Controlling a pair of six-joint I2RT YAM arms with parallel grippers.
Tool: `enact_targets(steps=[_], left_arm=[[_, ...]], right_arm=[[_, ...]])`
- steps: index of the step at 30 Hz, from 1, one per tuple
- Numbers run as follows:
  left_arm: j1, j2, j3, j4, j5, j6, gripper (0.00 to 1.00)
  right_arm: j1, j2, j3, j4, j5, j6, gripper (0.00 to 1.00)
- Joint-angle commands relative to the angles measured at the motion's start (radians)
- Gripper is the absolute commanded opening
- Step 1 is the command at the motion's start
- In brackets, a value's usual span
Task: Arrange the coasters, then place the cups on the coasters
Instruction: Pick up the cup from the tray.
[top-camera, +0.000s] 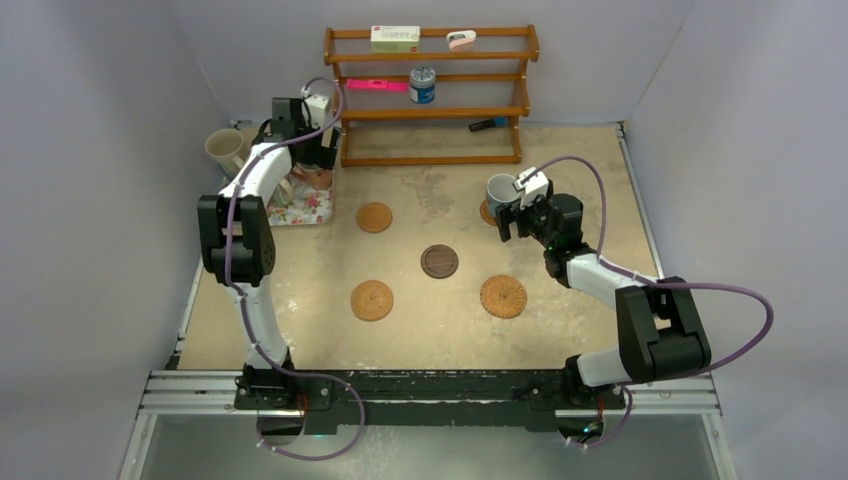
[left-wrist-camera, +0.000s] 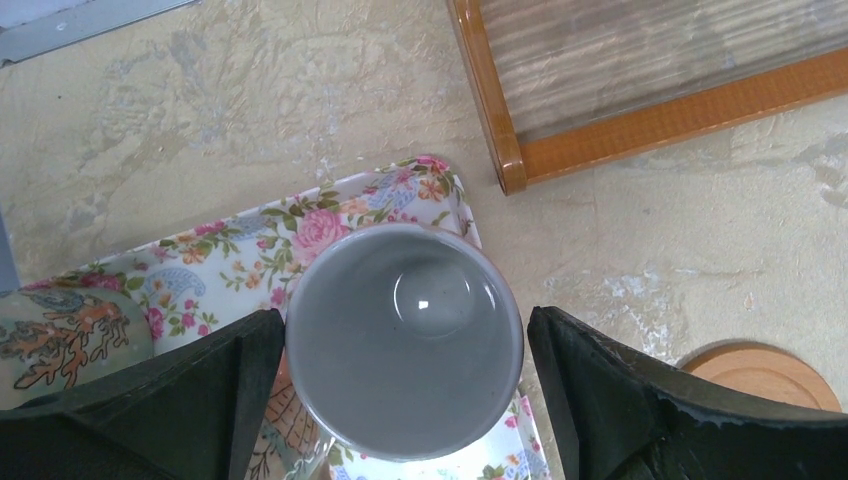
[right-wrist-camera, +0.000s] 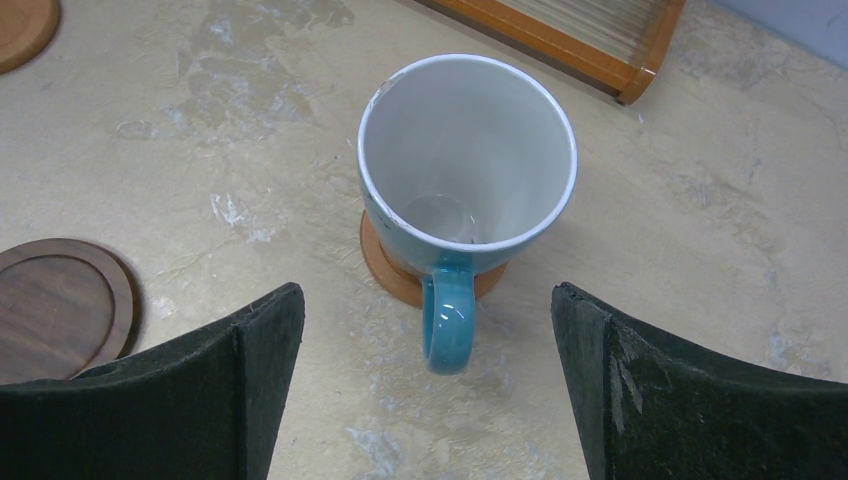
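A small grey-white cup (left-wrist-camera: 405, 340) stands on the floral tray (left-wrist-camera: 250, 250), between the fingers of my open left gripper (left-wrist-camera: 405, 320); the left finger is at its rim and the right one a little off. A patterned cup (left-wrist-camera: 60, 340) stands beside it. The light blue cup (right-wrist-camera: 467, 150) sits on a tan coaster (right-wrist-camera: 400, 275), its handle pointing at my right gripper (right-wrist-camera: 425, 300), which is open and apart from it. Three tan coasters (top-camera: 374, 217) (top-camera: 371, 300) (top-camera: 503, 296) and a dark brown one (top-camera: 439, 261) lie bare. A cream cup (top-camera: 225, 148) stands at the far left.
A wooden shelf rack (top-camera: 430, 95) stands at the back with a blue-and-silver tin can (top-camera: 422, 85), a box and small items on it. The floral tray (top-camera: 305, 208) lies just left of the rack. Walls close in on both sides.
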Motion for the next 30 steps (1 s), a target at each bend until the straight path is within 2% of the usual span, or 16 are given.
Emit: enact_targets(steps=[1, 12, 23, 30], left_arm=[[0.013, 0.043, 0.044, -0.030, 0.015, -0.028, 1.00], [0.017, 0.047, 0.033, -0.007, -0.056, -0.037, 1.00], [0.016, 0.071, 0.045, -0.034, -0.025, -0.033, 0.99], [0.016, 0.055, 0.045, -0.032, 0.000, -0.042, 0.89]], right_arm=[[-0.002, 0.004, 0.037, 0.015, -0.002, -0.010, 0.94], [-0.002, 0.008, 0.037, 0.014, -0.002, -0.010, 0.94], [-0.002, 0.010, 0.039, 0.013, -0.002, -0.011, 0.94], [-0.002, 0.010, 0.040, 0.013, -0.002, -0.012, 0.94]])
